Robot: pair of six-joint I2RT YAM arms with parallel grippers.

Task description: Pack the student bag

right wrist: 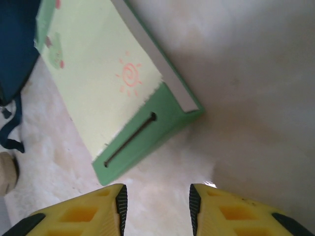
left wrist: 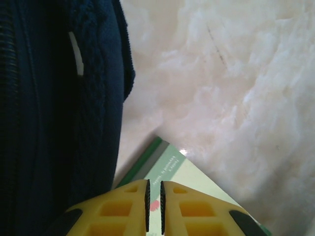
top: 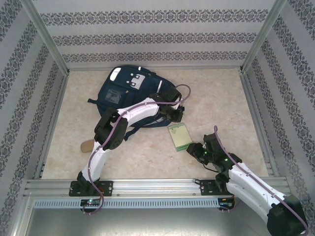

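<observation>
The student bag (top: 129, 93), navy with white patches at its top, lies flat at the back of the table. Its dark fabric runs down the left of the left wrist view (left wrist: 54, 123). A light green book (top: 178, 136) with a darker green edge lies just right of the bag's lower corner. My left gripper (top: 173, 115) hovers over the book's far end (left wrist: 197, 182), its yellow fingers (left wrist: 123, 209) shut to a thin slit with nothing between them. My right gripper (top: 197, 150) stands open just short of the book's near end (right wrist: 98, 73), with bare table between its pads.
A small beige object (top: 87, 145) lies on the table at the left, near the left arm's elbow. Metal rails and patterned walls (top: 29, 98) box in the marbled tabletop (top: 221, 103), with free room to the right of the bag.
</observation>
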